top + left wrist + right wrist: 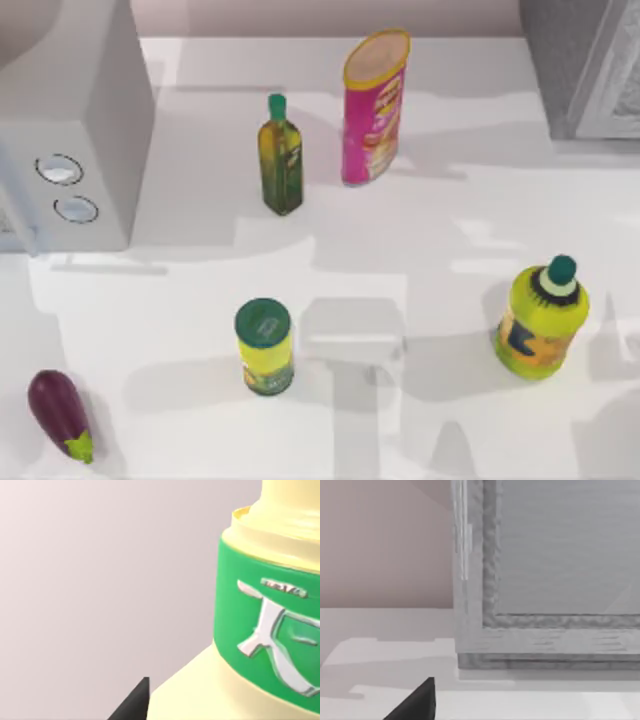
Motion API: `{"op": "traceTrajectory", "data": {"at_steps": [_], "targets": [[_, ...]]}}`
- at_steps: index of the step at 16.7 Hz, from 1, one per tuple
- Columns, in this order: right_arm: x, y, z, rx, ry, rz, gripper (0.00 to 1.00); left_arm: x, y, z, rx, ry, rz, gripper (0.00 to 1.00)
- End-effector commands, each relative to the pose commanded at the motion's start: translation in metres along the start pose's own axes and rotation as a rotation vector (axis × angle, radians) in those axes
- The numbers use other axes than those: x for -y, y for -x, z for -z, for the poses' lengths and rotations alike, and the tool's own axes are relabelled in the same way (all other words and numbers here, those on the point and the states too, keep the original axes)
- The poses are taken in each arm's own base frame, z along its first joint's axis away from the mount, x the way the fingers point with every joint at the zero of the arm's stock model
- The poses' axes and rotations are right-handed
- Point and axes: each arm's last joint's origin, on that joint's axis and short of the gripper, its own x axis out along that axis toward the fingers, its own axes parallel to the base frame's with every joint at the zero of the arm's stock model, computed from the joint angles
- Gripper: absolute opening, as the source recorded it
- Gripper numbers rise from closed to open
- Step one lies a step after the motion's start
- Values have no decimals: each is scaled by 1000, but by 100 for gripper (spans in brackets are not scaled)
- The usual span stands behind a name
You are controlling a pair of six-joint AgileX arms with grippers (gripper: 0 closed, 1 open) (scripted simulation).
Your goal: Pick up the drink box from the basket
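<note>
Left wrist view puts the drink box (260, 645) right before our left jaws; whether these are spread we cannot tell. It seems stiff, smooth, slippery; grip the body below its green band (250, 610).

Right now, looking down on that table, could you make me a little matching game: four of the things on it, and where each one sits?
Things:
1. eggplant
2. oil bottle
3. pink snack canister
4. round yellow-green bottle

Places in the top view:
A. far side, right of a dark green bottle
B. right side of the table
C. near left corner
D. far side, left of a pink container

Pairs: 1-C, 2-D, 3-A, 4-B
</note>
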Motion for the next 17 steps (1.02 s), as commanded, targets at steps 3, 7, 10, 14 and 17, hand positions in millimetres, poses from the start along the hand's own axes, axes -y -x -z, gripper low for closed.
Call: {"op": "traceTrajectory", "data": {"at_steps": [3,7,10,14,17], "targets": [[0,0,0,0,0,0,100,-5,-14,1,-52,28,-9,0],[0,0,0,0,0,0,100,-8,-26,11,-85,47,-16,0],[0,0,0,0,0,0,100,-8,-26,11,-85,47,-16,0],[0,0,0,0,0,0,100,-6,-20,12,-93,49,-21,0],[0,0,0,0,0,0,100,8,0,13,-105,58,-22,0]]}}
